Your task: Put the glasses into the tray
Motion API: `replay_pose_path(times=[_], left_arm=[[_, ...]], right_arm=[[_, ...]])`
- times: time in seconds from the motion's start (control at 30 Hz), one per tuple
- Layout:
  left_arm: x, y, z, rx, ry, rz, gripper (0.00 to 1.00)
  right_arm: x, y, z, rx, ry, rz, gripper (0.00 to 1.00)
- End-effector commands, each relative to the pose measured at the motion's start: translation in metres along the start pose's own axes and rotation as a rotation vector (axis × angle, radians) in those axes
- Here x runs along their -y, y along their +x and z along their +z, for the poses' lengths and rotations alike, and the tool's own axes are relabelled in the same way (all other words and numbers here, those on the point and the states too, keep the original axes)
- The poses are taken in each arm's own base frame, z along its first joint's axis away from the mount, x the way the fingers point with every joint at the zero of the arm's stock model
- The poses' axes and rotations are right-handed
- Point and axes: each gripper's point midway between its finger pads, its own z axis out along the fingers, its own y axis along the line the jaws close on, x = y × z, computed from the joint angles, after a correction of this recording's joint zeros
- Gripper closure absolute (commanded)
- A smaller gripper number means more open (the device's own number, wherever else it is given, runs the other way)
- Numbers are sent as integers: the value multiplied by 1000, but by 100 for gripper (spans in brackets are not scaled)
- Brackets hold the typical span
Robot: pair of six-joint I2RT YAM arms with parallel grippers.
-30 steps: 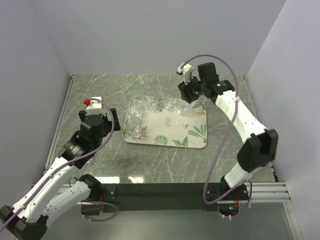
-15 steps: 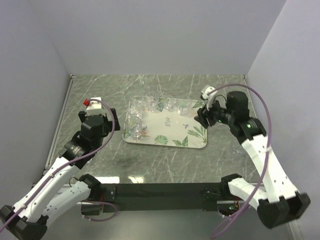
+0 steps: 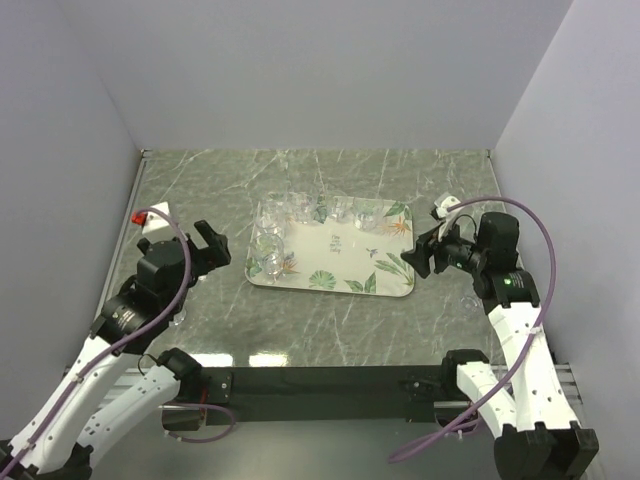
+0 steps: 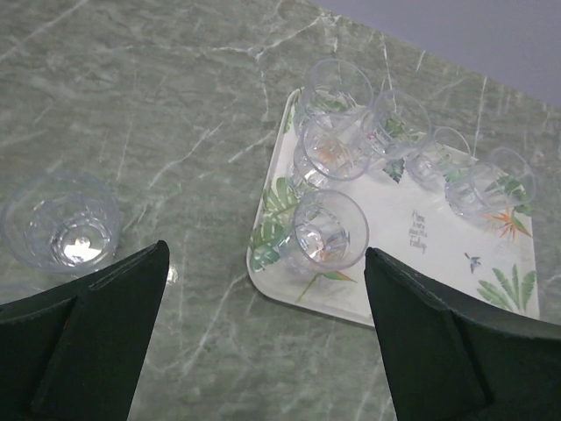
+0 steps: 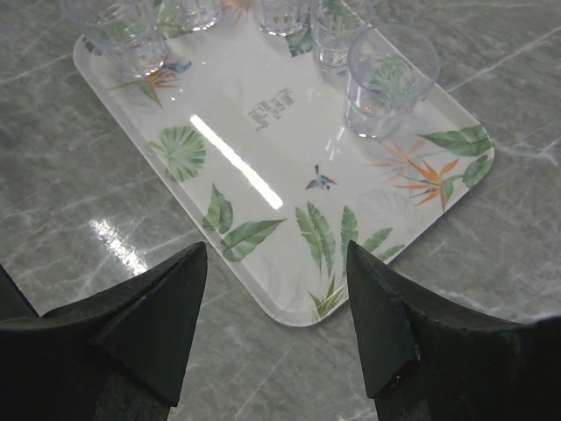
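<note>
Centrally, the tray (image 5: 289,167) bears small unreadable script (image 5: 270,110).

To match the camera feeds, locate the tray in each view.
Top external: tray at picture centre.
Left wrist: tray from centre to right edge, upper half.
Right wrist: tray fills the upper middle.
Shared landmark: the printed lettering at the tray's centre.

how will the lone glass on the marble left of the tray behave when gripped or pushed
The lone glass looks rigid and probably light: small, thin clear walls. Its smooth sides may slip in a grip. Standing upright on polished marble, it would likely slide rather than tip.
</note>
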Motion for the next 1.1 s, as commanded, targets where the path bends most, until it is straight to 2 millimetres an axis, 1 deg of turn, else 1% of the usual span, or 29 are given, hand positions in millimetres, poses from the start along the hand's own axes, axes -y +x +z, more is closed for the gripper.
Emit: replay_pose_path(times=[0.0,0.07,0.1,0.17,0.37,0.43,0.5,0.57,0.6,0.63,0.67,0.7,0.73,0.77,0.8,0.83,0.9,0.97,1.03,1.07], left_arm=[[-2,4,-7,-29,-12,-102,0],[-6,12,-5,-51,-41,-103,1],[-8,15,-3,-61,-54,-101,1],[-12,23,0,-89,-86,-96,1],[-21,26,10,-110,-162,-138,1],[-29,26,15,-118,-196,-161,1],[-34,28,22,-134,-212,-173,1],[-43,32,29,-164,-233,-199,1],[-53,30,34,-160,-261,-221,1],[-50,31,38,-178,-229,-235,1],[-56,37,45,-207,-248,-238,1],[-68,35,49,-208,-280,-264,1],[-72,39,58,-230,-294,-266,1],[-73,41,62,-251,-283,-279,1],[-80,40,66,-252,-304,-293,0],[-83,42,74,-265,-311,-284,1],[-84,44,82,-281,-309,-272,1],[-89,48,92,-311,-339,-251,1],[-100,55,99,-339,-406,-230,1],[-106,60,99,-358,-436,-220,1]], right_arm=[[-10,-11,-2,58,-50,-26,28],[-7,-11,-4,60,-25,-37,28],[0,-8,-7,58,7,-29,28],[3,-10,-9,66,34,-41,28],[7,-8,-13,66,60,-46,28],[7,-9,-13,71,59,-47,28],[6,-10,-14,75,58,-50,28],[5,-11,-15,78,56,-53,28],[5,-11,-15,79,58,-54,28],[5,-11,-16,81,60,-57,28],[5,-11,-16,82,62,-58,28],[5,-12,-17,85,63,-58,28],[5,-11,-17,84,63,-57,28],[5,-12,-17,86,60,-58,28],[4,-12,-17,85,58,-57,28],[4,-11,-17,84,58,-56,28],[4,-12,-17,86,57,-57,28],[5,-11,-16,84,59,-54,28],[5,-11,-16,84,57,-53,28],[5,-11,-16,83,59,-53,28]])
